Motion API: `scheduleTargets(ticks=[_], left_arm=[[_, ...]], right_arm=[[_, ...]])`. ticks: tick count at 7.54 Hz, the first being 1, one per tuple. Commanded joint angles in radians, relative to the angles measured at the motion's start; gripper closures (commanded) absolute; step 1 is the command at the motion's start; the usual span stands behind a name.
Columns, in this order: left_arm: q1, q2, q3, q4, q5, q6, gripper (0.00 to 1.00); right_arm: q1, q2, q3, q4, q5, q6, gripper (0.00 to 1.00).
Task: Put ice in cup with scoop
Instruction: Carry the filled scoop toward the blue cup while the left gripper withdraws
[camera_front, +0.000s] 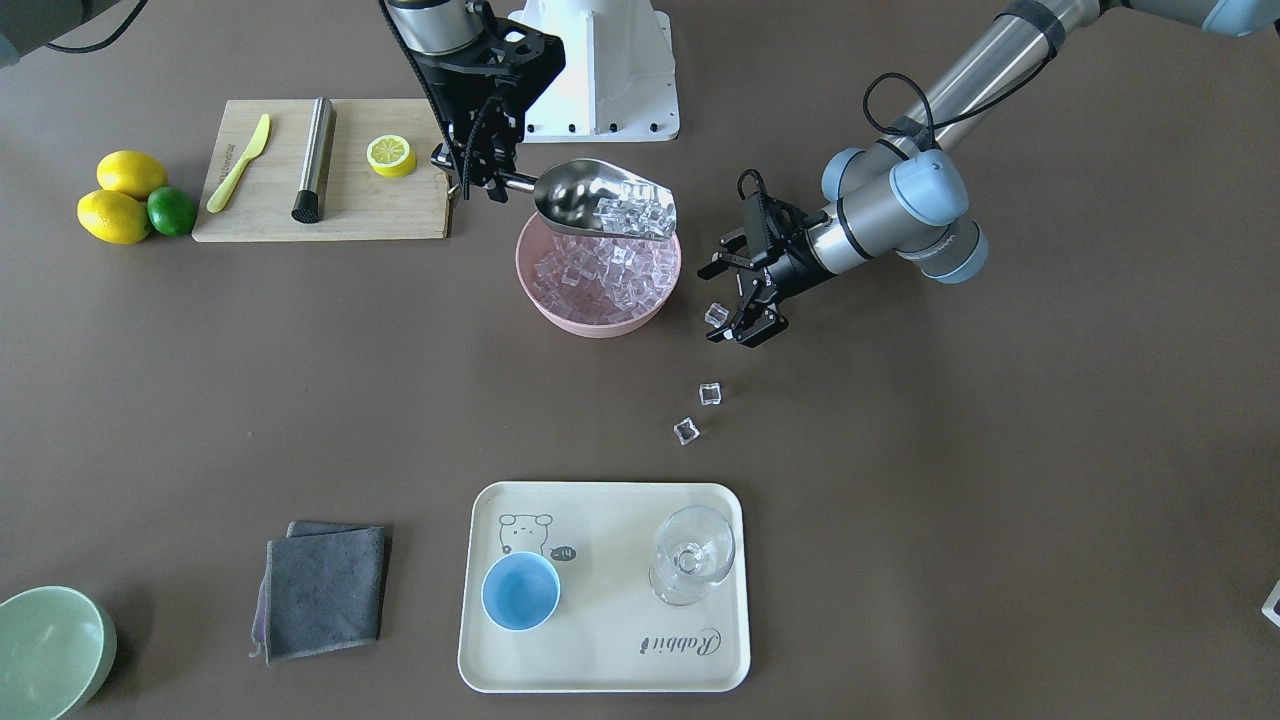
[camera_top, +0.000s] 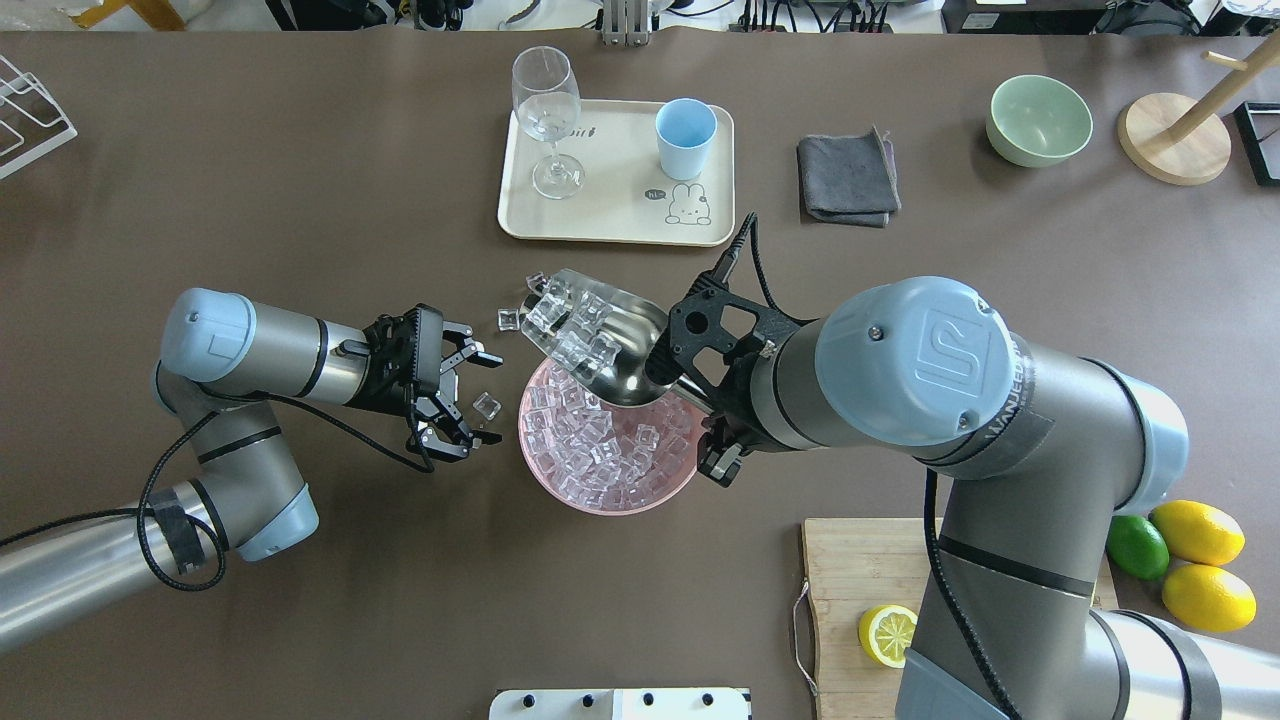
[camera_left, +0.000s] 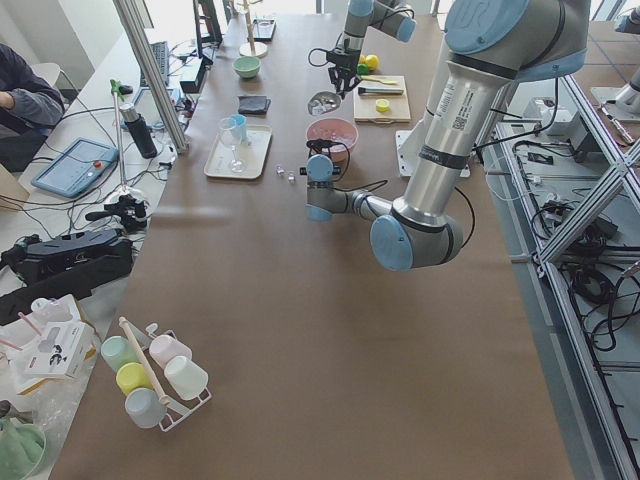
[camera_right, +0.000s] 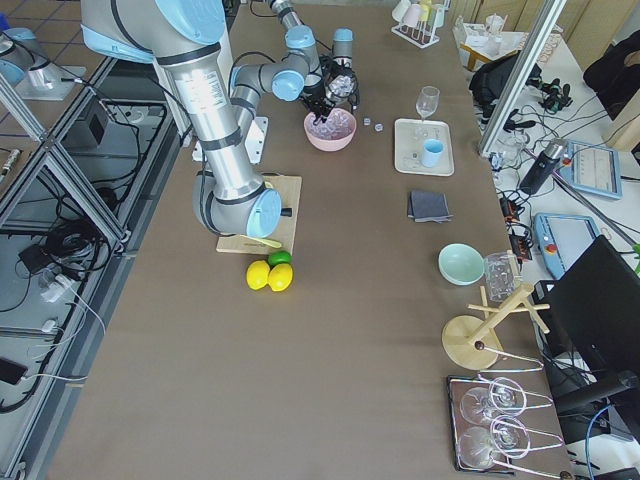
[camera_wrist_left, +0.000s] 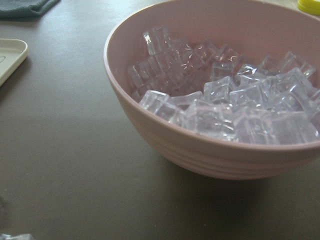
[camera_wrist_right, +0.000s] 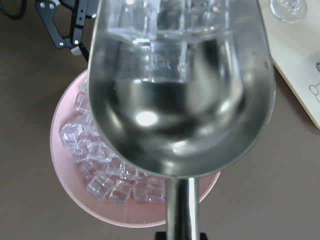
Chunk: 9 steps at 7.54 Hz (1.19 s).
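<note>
Overhead exterior, ice (camera_top: 605, 455) in pink bowl (camera_top: 600, 507) and scoop (camera_top: 628, 352), right gripper (camera_front: 490, 182) clamping scoop, left gripper (camera_top: 481, 401) spread

Table (camera_top: 300, 150) viewed steeply from above, behind robot, and from opposite side; both ends covered from afar. Wrist views taken close up. Pink bowl (camera_front: 600, 325) shared by all views.

lemons (camera_front: 130, 172): two whole ones lying together, plus one cut half (camera_front: 390, 155)
lime (camera_front: 171, 211): one lying beside them
bowls: two standing, a pink bowl (camera_front: 600, 322) and a green bowl (camera_front: 50, 650)
ice cubes (camera_front: 709, 393): three lying loose on the table (camera_front: 900, 450); those filling the pink bowl and the scoop (camera_front: 575, 195) are too many to count
scoop: one
cup (camera_front: 520, 592), glass (camera_front: 692, 555): one each on the white tray, more on racks
cloth (camera_front: 325, 590), board (camera_front: 360, 205), knife (camera_front: 238, 163), cylinder (camera_front: 314, 158): one each
</note>
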Motion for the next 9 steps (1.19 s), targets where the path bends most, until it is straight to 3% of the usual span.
scheduleTargets(ticks=[1, 4, 6, 8, 9], left_arm=[[-0.013, 0.001, -0.002, 0.002, -0.004, 0.001, 0.02], [-0.114, 0.023, -0.013, 0.043, -0.1, 0.003, 0.02], [-0.185, 0.055, -0.045, 0.106, -0.153, 0.004, 0.02], [-0.233, 0.156, -0.234, 0.326, -0.151, 0.004, 0.02], [-0.274, 0.187, -0.277, 0.42, -0.153, 0.006, 0.02]], right_arm=[[0.033, -0.045, 0.011, 0.16, -0.015, 0.108, 1.0], [0.087, -0.094, -0.022, 0.144, 0.026, 0.125, 1.0], [0.177, -0.035, -0.079, -0.03, 0.151, 0.123, 1.0], [0.318, 0.005, -0.132, -0.15, 0.337, 0.11, 1.0], [0.346, 0.062, -0.192, -0.24, 0.402, 0.1, 1.0]])
